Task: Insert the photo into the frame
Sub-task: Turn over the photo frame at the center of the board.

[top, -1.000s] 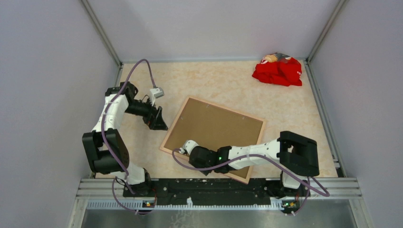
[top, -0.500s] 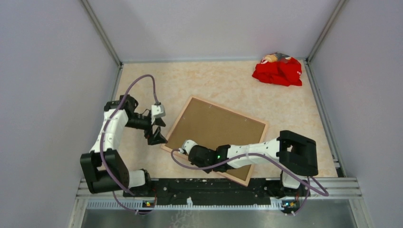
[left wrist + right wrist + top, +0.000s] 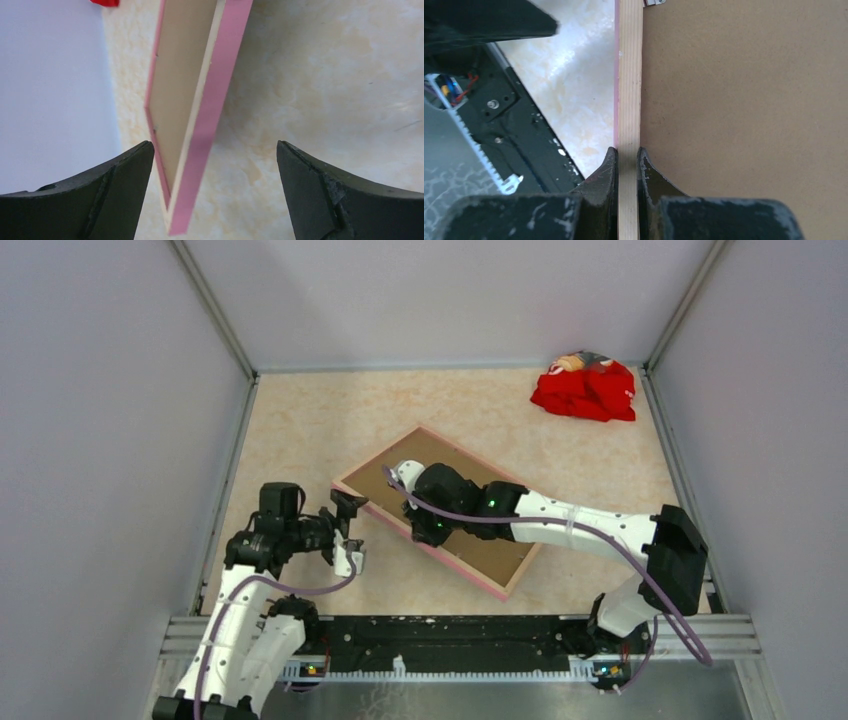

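The frame (image 3: 478, 580) is off the table and tilted, back side up, its pink edge facing the near side. A brown backing board (image 3: 503, 554) sits in it. My right gripper (image 3: 424, 532) is shut on the pale wooden rim (image 3: 630, 75) of the near long side, one finger on the outer edge and one on the board (image 3: 749, 100). My left gripper (image 3: 346, 530) is open at the frame's left corner. In the left wrist view that corner (image 3: 200, 125) hangs between the wide-apart fingers (image 3: 125, 175) without touching them. The photo is out of view.
A crumpled red cloth (image 3: 585, 388) lies at the back right corner. Grey walls close in the marbled tabletop (image 3: 300, 430) on three sides. The black base rail (image 3: 450, 635) runs along the near edge.
My right gripper has shut on the frame's rim, lifted it and tilted it toward the back. My left arm has swung down toward the near side and now faces the frame's left corner.
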